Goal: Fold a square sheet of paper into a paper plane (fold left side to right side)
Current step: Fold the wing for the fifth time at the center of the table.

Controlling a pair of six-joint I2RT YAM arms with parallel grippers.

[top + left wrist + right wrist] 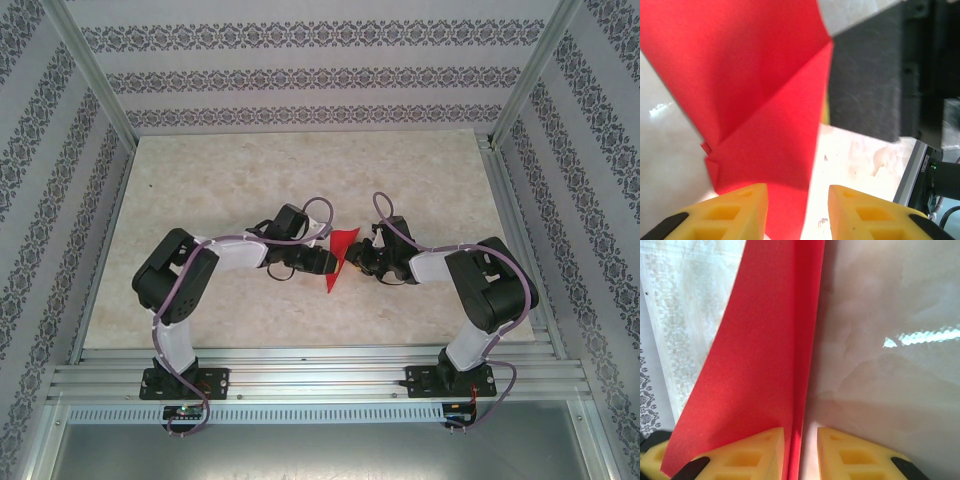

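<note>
- Rising from a base at the near edge of the table (200,180), bending the left arm (178,290) over at a raised elbow and reaching right toward the table's middle.
- Bringing the left gripper (318,262) up against the left side of the red paper (338,258), jaws standing apart.
- Seeing, through the left wrist camera, a strip of that paper running down between the yellow fingers (735,215), lying along the one on the view's left and leaving a bright gap before the other. Also catching a diagonal crease across the broad red face and a small crumpled corner, neither readable from above.
- Finding the paper around mid-table, between the two grippers, somewhat nearer the near edge than the far one. From overhead, looking like a narrow folded shape tapering toward the near edge.
- Meeting the paper from the right with the right gripper (362,262).
- Looking along a long upright fold in the right wrist view. Showing that fold sitting in a narrow gap, against one finger (755,455), with a slit of table beside the other. Cannot tell whether pinching.
- Mirroring the left with the right arm (490,290): up from the near edge, elbow high, forearm pointing left.
</note>
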